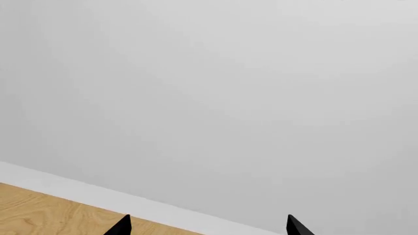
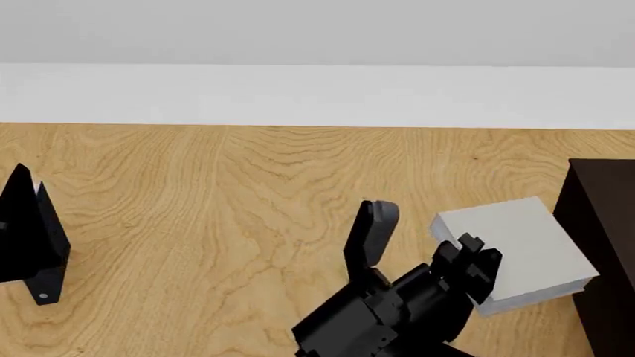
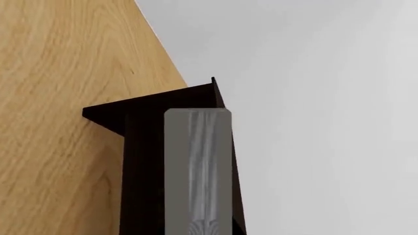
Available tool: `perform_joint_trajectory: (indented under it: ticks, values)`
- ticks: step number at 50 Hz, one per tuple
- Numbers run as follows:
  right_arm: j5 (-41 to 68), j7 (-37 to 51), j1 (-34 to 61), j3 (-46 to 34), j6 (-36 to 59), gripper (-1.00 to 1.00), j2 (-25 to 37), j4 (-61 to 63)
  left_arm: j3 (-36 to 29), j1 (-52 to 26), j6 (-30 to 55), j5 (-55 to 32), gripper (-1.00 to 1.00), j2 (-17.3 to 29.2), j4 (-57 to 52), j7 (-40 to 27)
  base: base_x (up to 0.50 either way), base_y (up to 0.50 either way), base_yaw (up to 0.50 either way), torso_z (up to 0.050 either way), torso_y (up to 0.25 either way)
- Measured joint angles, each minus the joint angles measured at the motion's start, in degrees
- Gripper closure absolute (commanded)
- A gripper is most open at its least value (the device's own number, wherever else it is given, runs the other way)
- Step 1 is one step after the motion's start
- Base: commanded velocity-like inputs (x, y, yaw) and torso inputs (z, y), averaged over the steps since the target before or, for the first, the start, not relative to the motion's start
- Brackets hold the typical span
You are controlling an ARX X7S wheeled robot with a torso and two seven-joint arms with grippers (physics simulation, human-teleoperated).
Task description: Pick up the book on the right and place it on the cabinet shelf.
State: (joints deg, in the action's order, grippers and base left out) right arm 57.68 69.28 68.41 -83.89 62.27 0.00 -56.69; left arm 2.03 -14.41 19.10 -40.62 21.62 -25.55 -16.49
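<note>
The right gripper clamps the book, holding it level just beside the cabinet, ready for shelving. The left gripper idles, fingers parted.

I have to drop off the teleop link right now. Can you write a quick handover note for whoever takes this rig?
Right gripper: closed on the grey book, held up beside the dark cabinet; the right wrist view shows the book's page edges facing the cabinet boards.
Left gripper: open, empty, fingertips apart, pointing at the wall above the wooden table.
Done: book picked up and carried to the cabinet.
Left: slide the book onto the shelf, release, back the arm out. The shelf opening itself is not clearly visible, so check alignment first.
</note>
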Motion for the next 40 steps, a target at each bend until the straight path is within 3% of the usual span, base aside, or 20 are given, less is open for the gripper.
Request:
perform_joint_trajectory:
  ticks: [40]
  values:
    - [-5.75, -5.26, -4.4, 2.14, -1.84, 1.0, 0.0, -6.26, -0.43, -0.05, -0.37, -0.29, -1.0, 0.45, 0.19, -0.5, 0.0, 0.0, 0.0, 0.0, 0.001]
